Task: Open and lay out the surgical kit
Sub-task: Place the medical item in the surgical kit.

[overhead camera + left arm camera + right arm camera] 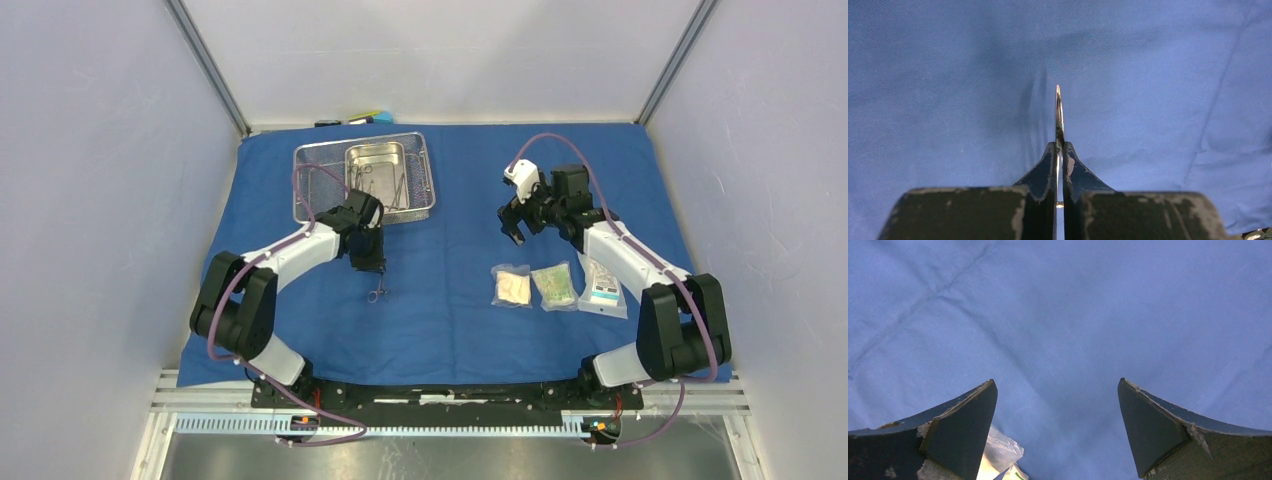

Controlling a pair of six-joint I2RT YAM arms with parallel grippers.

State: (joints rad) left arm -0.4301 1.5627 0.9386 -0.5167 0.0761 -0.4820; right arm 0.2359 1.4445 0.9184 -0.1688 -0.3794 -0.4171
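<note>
Yellow-blue block toy by back wall.

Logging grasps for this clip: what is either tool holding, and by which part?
Left tool pinches a scissors-like instrument by its shank, finger rings hanging free. Right tool is open, holding nothing.

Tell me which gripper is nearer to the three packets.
Right. The right gripper hangs just beyond the packets; the left gripper, shut on an instrument, is farther off to their left.

Top camera: we look down from high behind arm bases. Wrist cameras: we look past left end effector, right end effector, close onto blue cloth, shared by all.
</note>
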